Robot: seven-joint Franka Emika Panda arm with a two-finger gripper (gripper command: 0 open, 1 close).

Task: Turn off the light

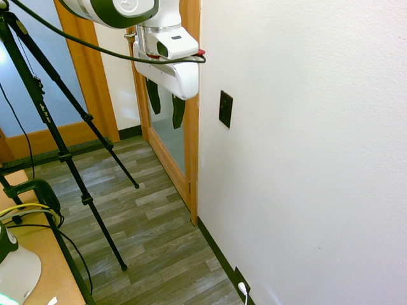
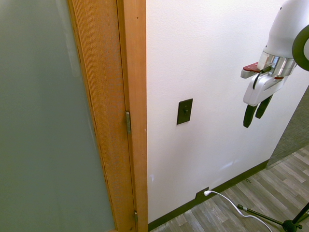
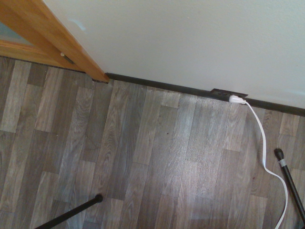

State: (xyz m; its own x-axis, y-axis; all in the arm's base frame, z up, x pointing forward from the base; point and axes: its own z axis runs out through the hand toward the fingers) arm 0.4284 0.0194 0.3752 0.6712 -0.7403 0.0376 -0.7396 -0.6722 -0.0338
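Observation:
No lamp shows in any view. The light switch (image 1: 225, 108) is a small black upright plate on the white wall, also seen beside the door frame as the switch (image 2: 184, 111). My gripper (image 1: 165, 105) hangs in the air, fingers pointing down, open with nothing between them. It is apart from the wall, level with or a little above the plate. From the other side the gripper (image 2: 256, 113) sits well to the right of the switch. The wrist view looks down at the floor and shows no switch.
A wooden door frame (image 2: 131, 111) with frosted glass stands next to the switch. Low on the wall is a black outlet plate (image 3: 228, 94) with a white plug and cable (image 3: 262, 143). Grey plank floor (image 1: 159, 229) lies below. A wooden desk corner (image 1: 38, 260) is at lower left.

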